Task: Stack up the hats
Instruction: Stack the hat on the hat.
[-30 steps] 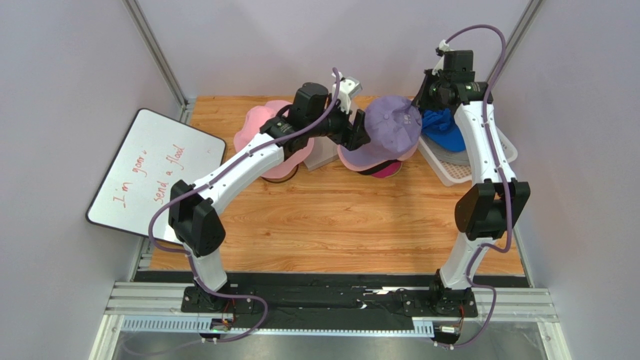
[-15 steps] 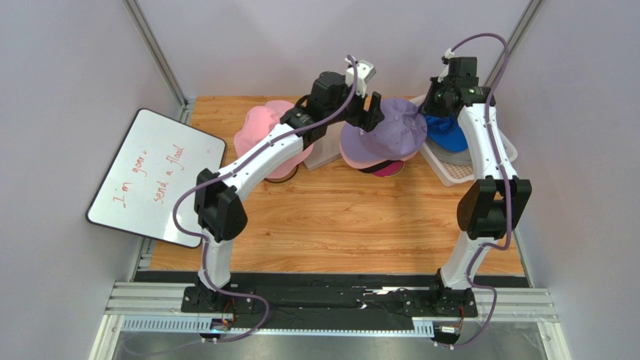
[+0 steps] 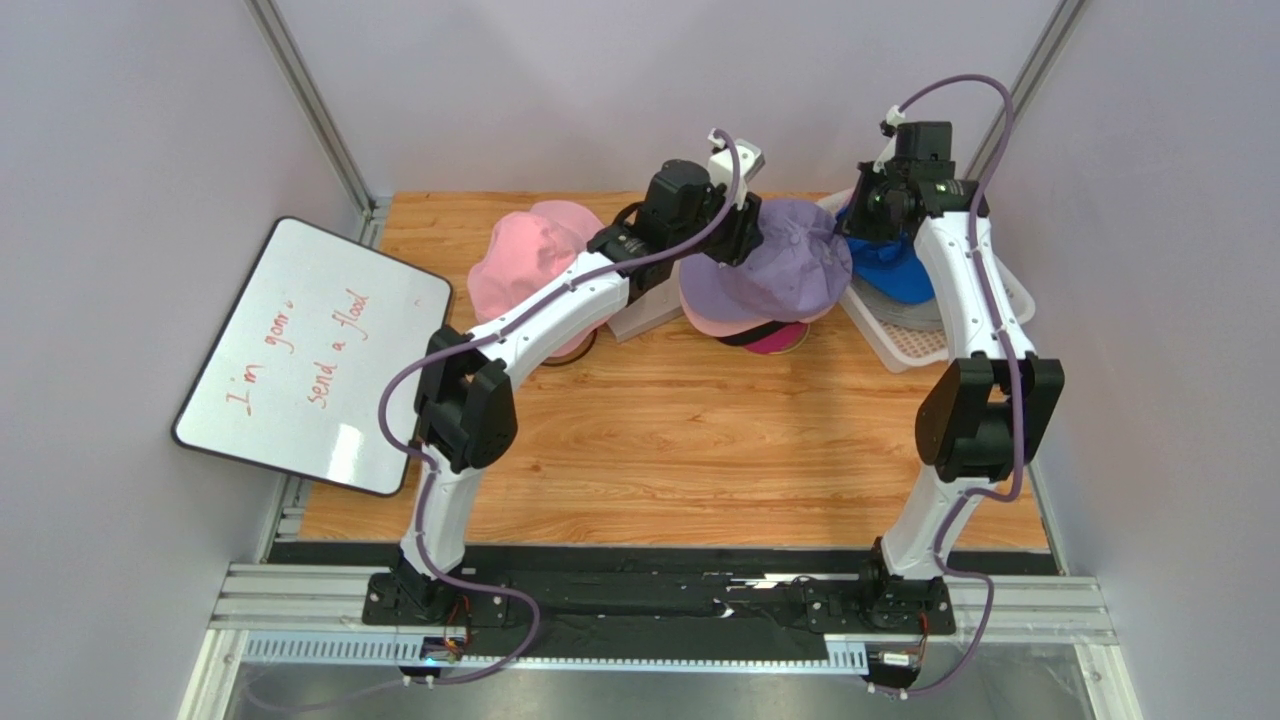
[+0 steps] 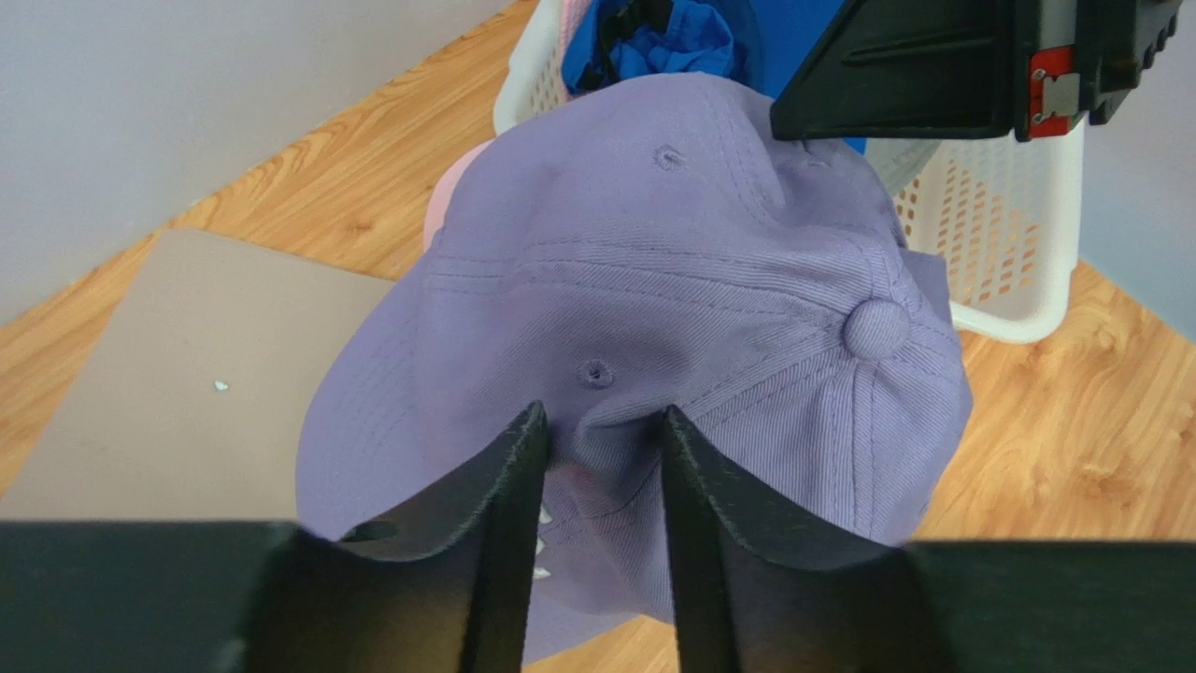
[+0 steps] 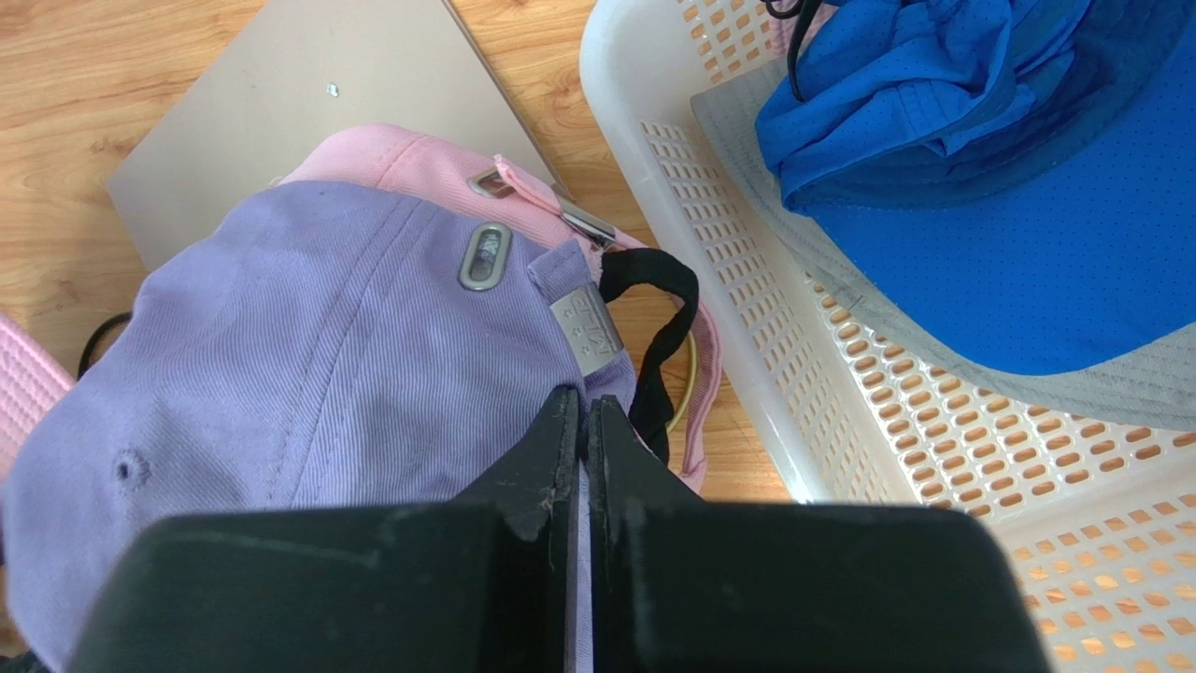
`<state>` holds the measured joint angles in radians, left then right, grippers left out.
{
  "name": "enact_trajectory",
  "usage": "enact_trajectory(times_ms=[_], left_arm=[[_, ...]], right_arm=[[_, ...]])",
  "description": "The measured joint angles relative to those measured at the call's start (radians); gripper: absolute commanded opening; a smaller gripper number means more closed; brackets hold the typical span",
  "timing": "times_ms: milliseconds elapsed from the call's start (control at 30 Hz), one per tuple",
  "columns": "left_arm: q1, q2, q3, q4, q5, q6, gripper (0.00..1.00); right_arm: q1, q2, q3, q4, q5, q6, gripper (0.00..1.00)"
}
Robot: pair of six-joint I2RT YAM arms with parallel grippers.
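The lavender cap sits at the far side of the tabletop, on top of a pile in which a pale pink hat and a magenta cap show beneath it, just left of the white basket. The left pincer comes at the crown from the left, and its two fingers pinch a raised ridge of lavender cloth between them, close to an eyelet. The right pincer is clenched tight on the cap's rear edge, beside the metal buckle and a black strap. A blue hat lies crumpled in the basket. A flat grey board lies just beside the pile, and a pink bucket hat lies further left, near a whiteboard.
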<state>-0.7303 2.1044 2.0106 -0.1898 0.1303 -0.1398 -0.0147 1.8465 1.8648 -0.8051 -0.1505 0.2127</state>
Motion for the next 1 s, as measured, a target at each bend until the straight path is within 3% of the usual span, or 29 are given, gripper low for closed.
enact_trajectory(times_ms=[200,500,733,1000], left_arm=[[0.001,0.000,-0.005,0.011,0.007,0.006,0.01],[0.027,0.000,-0.033,0.038,0.029,-0.015,0.00],[0.063,0.000,-0.036,0.046,0.029,-0.073,0.00],[0.093,0.014,-0.003,0.048,0.029,-0.119,0.00]], right_arm=[[0.000,-0.012,0.000,-0.016,-0.008,0.000,0.00],[0.004,-0.042,0.013,-0.046,-0.011,0.000,0.00],[0.012,-0.045,0.132,-0.098,-0.017,0.000,0.00],[0.014,0.041,0.180,-0.115,0.027,0.000,0.00]])
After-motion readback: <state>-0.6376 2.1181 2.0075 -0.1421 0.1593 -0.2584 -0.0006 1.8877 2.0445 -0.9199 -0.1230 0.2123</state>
